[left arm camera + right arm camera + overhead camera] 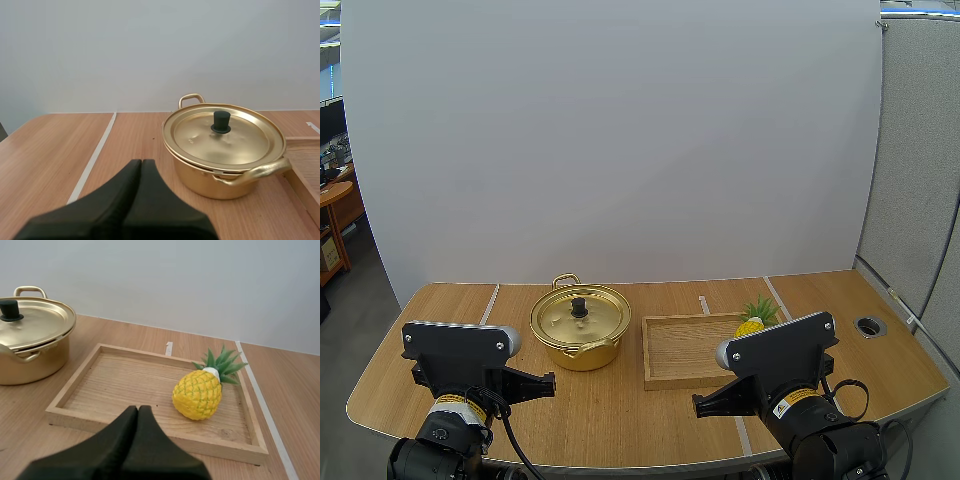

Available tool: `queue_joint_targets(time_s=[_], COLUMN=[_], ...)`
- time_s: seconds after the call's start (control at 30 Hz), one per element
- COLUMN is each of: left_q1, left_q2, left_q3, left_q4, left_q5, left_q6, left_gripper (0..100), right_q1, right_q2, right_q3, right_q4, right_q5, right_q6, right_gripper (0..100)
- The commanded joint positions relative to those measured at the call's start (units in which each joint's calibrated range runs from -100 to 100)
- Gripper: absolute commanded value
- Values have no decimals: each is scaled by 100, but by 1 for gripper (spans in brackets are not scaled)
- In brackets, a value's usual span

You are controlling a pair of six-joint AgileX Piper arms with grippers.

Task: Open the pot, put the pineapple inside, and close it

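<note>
Shows the gold pot (582, 356) standing on the worktop (620, 420), lid (558, 318) seated, black knob uppermost. Places the pineapple (197, 394) lying in the wooden tray (685, 352), toward its right side, green leaves pointing to the far right corner. Sets the tray just right of the pot. Presents the left hand (141, 162) clenched on nothing, fingers together as one dark wedge, short of the pot. Presents the right hand (138, 408) likewise clenched and empty, over the tray's near rim, apart from the pineapple.

The right arm (782, 356) hides perhaps half the pineapple (750, 325).
</note>
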Motion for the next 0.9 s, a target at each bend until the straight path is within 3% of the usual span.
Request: queue_joint_targets(time_s=[0.0,0.63,0.87], left_q1=[7,7,7], left_q2=[-22,-22,-22], left_q3=[4,4,-205], left_q4=[-81,-81,-81], left_q5=[-135,-230,-231], left_q6=[-8,-8,-8], left_gripper=[0,0,0], right_q1=[-19,-19,-19], right_q2=[-34,-34,-34], right_q3=[0,0,0], right_q4=[23,134,-257], right_q5=[-37,-149,-643], right_q6=[0,0,-9], right_gripper=[0,0,0])
